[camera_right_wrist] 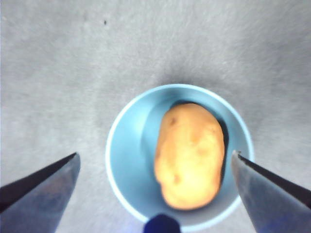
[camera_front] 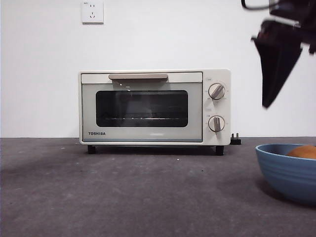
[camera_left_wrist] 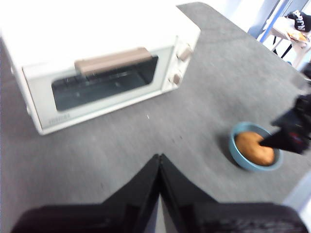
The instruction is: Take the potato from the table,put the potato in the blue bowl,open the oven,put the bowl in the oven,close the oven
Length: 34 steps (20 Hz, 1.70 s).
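The potato (camera_right_wrist: 190, 155) lies in the bowl (camera_right_wrist: 127, 160), which sits on the surface (camera_front: 123, 192) well off to one side of the shut oven (camera_front: 154, 106). The right pincer (camera_right_wrist: 154, 167) hangs above the bowl, jaws spread wide and empty. The left pincer (camera_left_wrist: 159, 162) waits with its jaws pressed together, facing the oven.

Risks, as I judge them: the left pincer may slip off the handle (camera_front: 138, 76) or drag the light oven forward. Gripped by one rim, the bowl may tilt and let the potato roll out.
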Each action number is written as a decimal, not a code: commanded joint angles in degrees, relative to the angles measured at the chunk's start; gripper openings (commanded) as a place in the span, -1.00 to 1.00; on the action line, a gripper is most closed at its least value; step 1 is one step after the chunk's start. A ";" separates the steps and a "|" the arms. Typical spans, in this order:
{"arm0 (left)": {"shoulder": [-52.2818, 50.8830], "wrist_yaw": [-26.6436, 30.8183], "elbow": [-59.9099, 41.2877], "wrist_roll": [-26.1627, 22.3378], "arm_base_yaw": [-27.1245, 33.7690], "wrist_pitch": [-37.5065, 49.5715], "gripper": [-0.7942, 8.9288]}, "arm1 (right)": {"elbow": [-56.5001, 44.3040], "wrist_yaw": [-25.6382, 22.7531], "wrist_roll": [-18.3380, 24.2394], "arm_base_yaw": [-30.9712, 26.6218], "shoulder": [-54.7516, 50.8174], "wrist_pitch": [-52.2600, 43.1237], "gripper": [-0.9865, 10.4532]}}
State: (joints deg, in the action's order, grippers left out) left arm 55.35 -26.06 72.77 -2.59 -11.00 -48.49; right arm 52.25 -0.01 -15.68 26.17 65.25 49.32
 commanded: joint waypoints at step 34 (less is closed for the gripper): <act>50.86 2.69 14.12 -5.60 -6.14 24.81 -0.85 | 3.61 -1.51 3.67 0.09 -23.50 0.87 -0.84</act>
State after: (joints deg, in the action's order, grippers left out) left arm 104.09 -24.51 88.79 -6.92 -16.64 -20.45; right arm 56.45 -1.50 -11.42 26.24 41.82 50.61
